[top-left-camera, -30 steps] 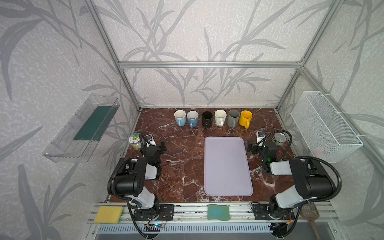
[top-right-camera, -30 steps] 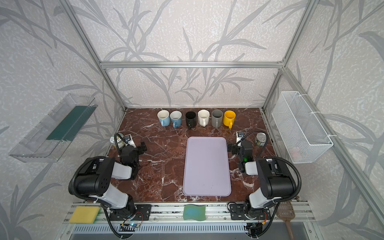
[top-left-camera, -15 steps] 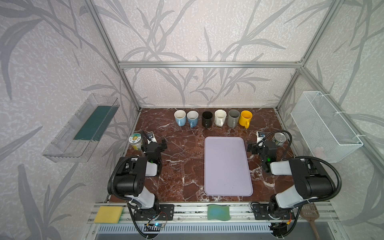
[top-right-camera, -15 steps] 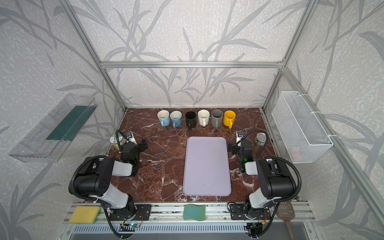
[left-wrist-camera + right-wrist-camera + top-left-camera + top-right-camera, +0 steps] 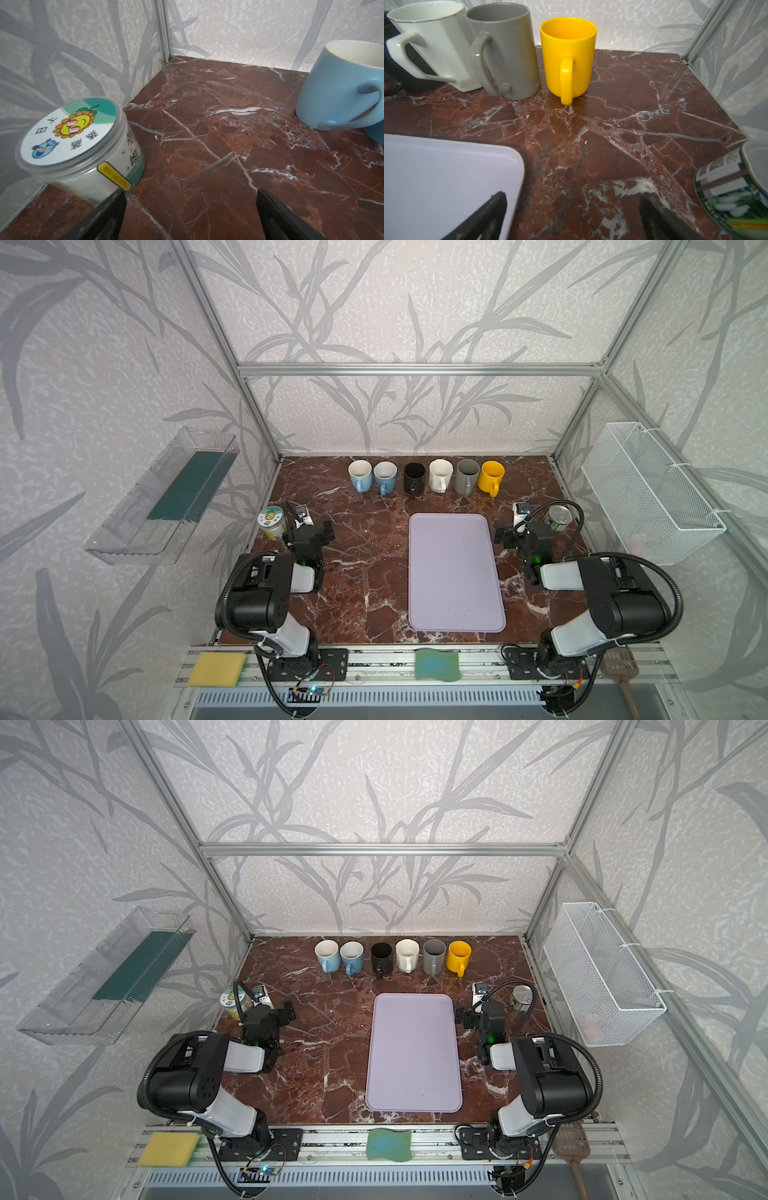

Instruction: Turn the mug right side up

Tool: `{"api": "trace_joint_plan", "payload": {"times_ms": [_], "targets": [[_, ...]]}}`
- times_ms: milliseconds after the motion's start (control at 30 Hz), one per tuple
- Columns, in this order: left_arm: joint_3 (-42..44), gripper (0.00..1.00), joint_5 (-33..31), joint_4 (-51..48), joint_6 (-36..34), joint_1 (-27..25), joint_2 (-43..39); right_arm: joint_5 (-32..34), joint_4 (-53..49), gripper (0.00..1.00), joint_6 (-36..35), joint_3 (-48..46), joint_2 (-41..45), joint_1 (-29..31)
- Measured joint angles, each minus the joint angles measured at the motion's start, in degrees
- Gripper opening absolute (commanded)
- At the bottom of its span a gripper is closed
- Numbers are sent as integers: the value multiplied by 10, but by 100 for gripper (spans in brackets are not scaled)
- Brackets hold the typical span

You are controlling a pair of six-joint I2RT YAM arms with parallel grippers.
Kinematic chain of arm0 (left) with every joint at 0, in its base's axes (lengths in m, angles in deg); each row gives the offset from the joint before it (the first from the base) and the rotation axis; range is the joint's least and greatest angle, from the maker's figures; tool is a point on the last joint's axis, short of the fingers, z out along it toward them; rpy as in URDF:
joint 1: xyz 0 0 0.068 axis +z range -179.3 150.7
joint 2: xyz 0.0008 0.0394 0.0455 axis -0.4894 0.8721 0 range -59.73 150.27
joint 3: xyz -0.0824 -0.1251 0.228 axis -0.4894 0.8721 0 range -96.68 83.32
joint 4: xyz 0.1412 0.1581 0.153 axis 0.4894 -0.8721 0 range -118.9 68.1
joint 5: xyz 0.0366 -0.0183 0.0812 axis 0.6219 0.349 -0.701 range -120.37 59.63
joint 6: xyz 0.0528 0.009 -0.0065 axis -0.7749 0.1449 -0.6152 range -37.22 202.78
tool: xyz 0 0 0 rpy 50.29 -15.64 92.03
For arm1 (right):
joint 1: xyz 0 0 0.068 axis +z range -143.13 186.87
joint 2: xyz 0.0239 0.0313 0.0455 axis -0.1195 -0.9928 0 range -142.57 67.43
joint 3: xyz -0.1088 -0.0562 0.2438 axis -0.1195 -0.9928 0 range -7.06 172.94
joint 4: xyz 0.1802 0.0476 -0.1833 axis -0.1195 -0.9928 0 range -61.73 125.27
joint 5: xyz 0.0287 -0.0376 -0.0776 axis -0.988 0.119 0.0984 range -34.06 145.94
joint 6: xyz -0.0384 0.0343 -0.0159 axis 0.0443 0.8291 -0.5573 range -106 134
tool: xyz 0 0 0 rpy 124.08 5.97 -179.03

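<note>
You have both sets of fingers spread wide and empty, the left gripper at 9 o'clock of the flat lilac rectangular tray, the right gripper at its 2 o'clock, and the row of six glossy mugs standing mouth-up at its 12 o'clock.

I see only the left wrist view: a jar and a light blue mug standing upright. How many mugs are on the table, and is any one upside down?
Observer: Six stand in a row at the back, from the light blue mug on the left to the yellow mug; in both top views every mouth faces up.
Operator: What lies in the middle?
Observer: A lilac tray, with nothing on it.
Operator: And the right hand?
Observer: The right hand is open and holds nothing, near the tray's corner, with a tin can beside it.
</note>
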Motion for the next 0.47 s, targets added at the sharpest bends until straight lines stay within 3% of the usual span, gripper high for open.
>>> {"api": "trace_joint_plan", "payload": {"times_ms": [467], "targets": [[0,99,0,-1,0,0,0,9,-18,99,-16,14,0,17]]}}
